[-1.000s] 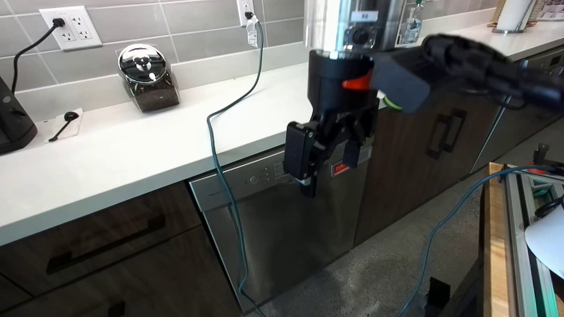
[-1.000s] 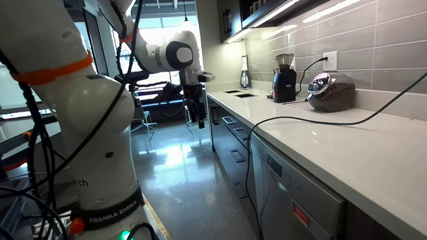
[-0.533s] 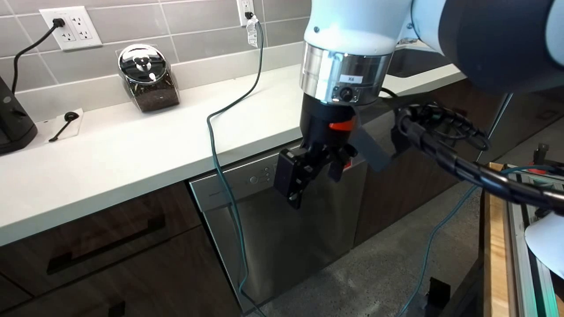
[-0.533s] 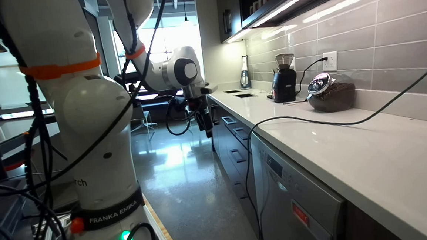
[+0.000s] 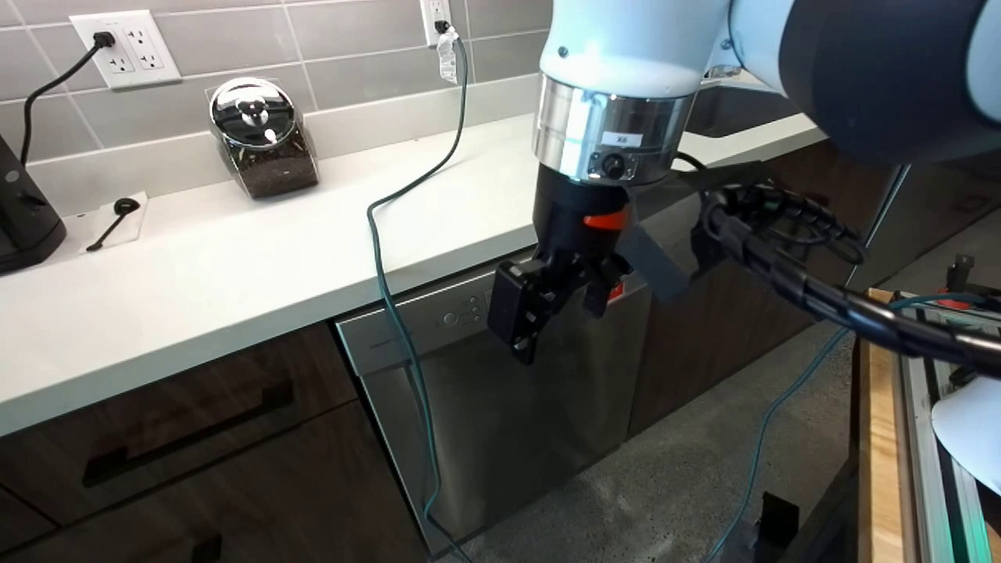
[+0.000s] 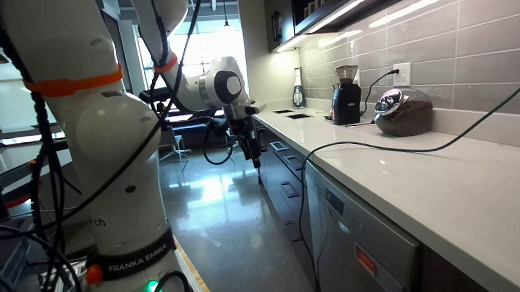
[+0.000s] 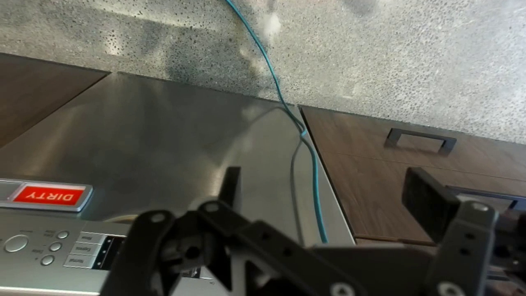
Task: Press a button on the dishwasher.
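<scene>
The dishwasher (image 5: 485,422) has a brushed steel front; it also shows in an exterior view (image 6: 339,267) and the wrist view (image 7: 164,135). Its control strip bears several small round buttons (image 7: 55,246), a larger round button (image 7: 16,243) and a dark display (image 7: 109,251), partly hidden by a finger in the wrist view. The display shows whole in an exterior view (image 6: 334,201). A red DIRTY label (image 7: 49,195) sits by the strip. My gripper (image 5: 561,328) is open and empty, tilted downward, in front of the dishwasher's upper part. It shows also in the wrist view (image 7: 331,193). Contact cannot be told.
The white countertop (image 5: 235,258) overhangs above the strip. A blue-green cable (image 5: 422,407) hangs down the dishwasher front, between the fingers in the wrist view (image 7: 316,185). Dark wood drawers (image 5: 180,422) with black handles adjoin. A glass jar (image 5: 266,141) stands on the counter.
Over the first half second my gripper moved down, tilted and went closer to the counter side. Since then it has barely moved. It stayed open.
</scene>
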